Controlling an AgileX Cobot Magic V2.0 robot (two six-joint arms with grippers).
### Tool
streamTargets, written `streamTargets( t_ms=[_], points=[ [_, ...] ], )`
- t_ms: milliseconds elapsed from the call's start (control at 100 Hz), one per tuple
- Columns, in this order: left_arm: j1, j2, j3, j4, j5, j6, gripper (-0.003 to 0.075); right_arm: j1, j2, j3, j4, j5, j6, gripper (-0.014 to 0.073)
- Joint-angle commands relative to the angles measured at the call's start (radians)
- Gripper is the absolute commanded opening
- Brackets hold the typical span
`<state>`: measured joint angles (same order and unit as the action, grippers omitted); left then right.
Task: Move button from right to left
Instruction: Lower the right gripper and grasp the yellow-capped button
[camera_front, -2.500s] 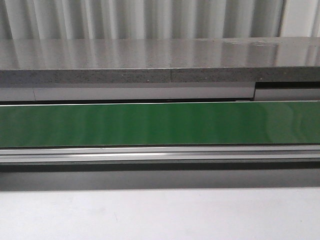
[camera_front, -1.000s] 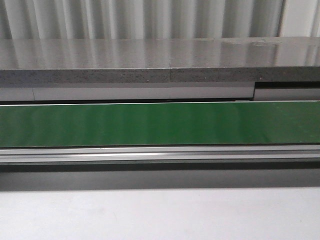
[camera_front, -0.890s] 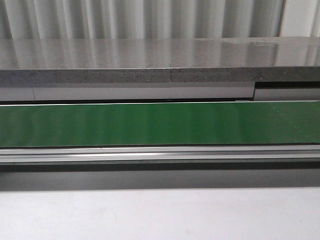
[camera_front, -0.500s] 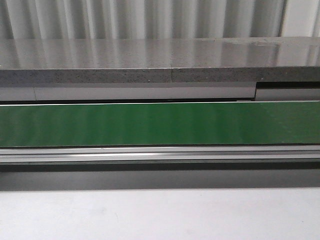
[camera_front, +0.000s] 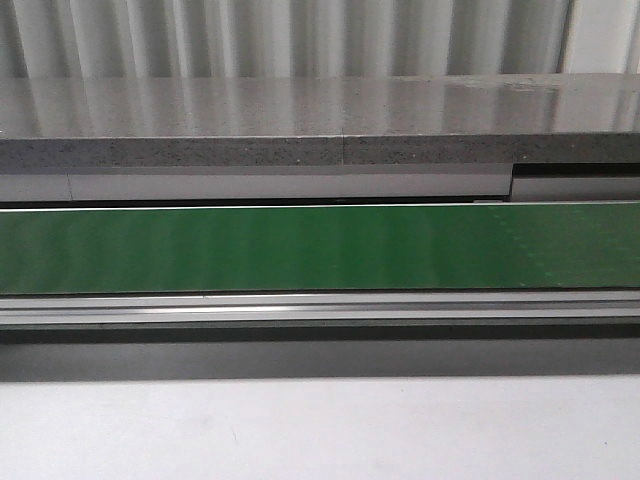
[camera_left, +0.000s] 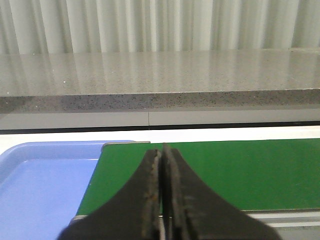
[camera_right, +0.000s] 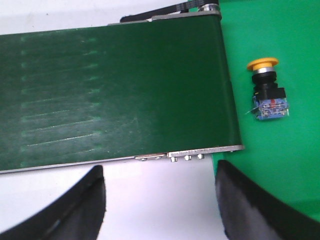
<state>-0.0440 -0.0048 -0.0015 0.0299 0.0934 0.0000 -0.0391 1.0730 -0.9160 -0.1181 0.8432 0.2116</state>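
1. 1 button (camera_right: 266, 90) to move, lying on its side on the bright green tray (camera_right: 280, 30), just past the end of the dark green belt (camera_right: 115, 90). Not touching the belt.
2. Right gripper (camera_right: 160, 200) wide open, holding nothing. In its own view, button seen off to one side of the gap between the fingers, not lined up with it yet.
3. Long way of the button: yellow cap at one end, blue-grey body at the other, running beside the belt's end edge.
4. Left gripper (camera_left: 161, 200) closed tight, holding nothing, over the belt near the blue tray (camera_left: 40, 175). No button in its view.
5. Right arm likely nearer, so probably the one to pick.
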Motion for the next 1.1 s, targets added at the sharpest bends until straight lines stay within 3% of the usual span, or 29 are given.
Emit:
streamTargets(
  t_ms=[0, 190, 640, 730, 1090],
  points=[
    [0.005, -0.017, 0.024, -0.007, -0.080, 0.000, -0.0020, -0.005, 0.032, -0.066, -0.010, 0.001, -0.002, 0.0530],
    [0.005, -0.017, 0.024, -0.007, -0.080, 0.000, -0.0020, -0.077, 0.102, -0.118, 0.000, 0.030, -0.002, 0.0530],
    [0.005, -0.017, 0.024, -0.007, -0.080, 0.000, -0.0020, -0.437, 0.338, -0.218, 0.080, 0.061, -0.002, 0.0530],
    [0.005, -0.017, 0.024, -0.007, -0.080, 0.000, -0.0020, -0.464, 0.398, -0.247, 0.078, 0.056, -0.023, 0.0530],
    [0.005, -0.017, 0.024, -0.007, -0.080, 0.000, -0.0020, -0.468, 0.643, -0.404, 0.102, 0.049, -0.312, 0.0530]
  ],
)
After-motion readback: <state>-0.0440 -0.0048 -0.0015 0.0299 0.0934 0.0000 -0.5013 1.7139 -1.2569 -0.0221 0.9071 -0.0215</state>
